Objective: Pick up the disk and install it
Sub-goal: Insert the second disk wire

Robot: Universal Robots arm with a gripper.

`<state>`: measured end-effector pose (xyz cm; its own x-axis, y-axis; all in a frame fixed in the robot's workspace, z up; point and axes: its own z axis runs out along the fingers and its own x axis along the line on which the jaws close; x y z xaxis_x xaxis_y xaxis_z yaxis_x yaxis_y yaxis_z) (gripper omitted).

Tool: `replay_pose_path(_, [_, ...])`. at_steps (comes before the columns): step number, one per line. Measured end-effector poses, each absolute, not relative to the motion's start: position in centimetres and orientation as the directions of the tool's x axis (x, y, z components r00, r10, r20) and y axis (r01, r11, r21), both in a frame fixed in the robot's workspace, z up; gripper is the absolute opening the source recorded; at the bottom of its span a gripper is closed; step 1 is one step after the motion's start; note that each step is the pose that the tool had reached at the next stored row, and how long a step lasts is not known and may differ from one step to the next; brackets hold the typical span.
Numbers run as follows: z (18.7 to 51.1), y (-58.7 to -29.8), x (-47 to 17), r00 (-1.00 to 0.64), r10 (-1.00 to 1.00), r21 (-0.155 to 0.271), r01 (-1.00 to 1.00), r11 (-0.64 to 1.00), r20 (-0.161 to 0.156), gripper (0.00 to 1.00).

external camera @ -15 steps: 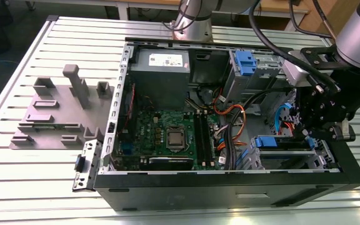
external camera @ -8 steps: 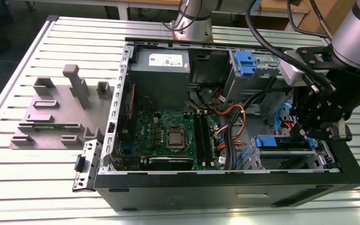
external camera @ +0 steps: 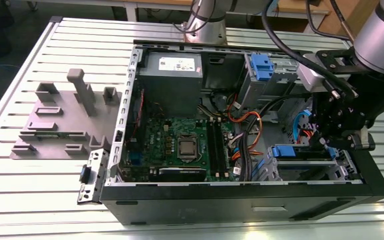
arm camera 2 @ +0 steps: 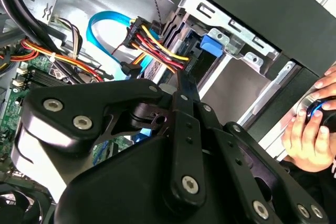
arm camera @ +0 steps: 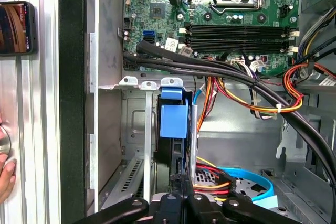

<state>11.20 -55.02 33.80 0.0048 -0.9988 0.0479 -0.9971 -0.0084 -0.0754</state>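
Open black steel computer case (external camera: 245, 197) lying on a ribbed, pale metal counter (external camera: 18, 195). The black pincer (external camera: 330, 142), at the exterior view's right, reaches into the silver sheet-metal drive cage (external camera: 305, 167); its fingers are pressed together. The disk (arm camera: 173, 129), flat with blue plastic carrier rails, sits edge-on in a cage slot just beyond the fingers. Green motherboard (external camera: 178, 137) and orange and red cables (arm camera: 294, 85) fill the interior. Grey moulded fixture (external camera: 62, 120) on the counter at the exterior view's left. A hand (arm camera 2: 310, 129) rests beside the case.
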Motion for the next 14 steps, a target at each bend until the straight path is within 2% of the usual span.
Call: replay_pose_path(14, [35.4,-55.0,10.9,0.005,-0.999,-0.075,-0.997,-0.009,0.048,0.11])
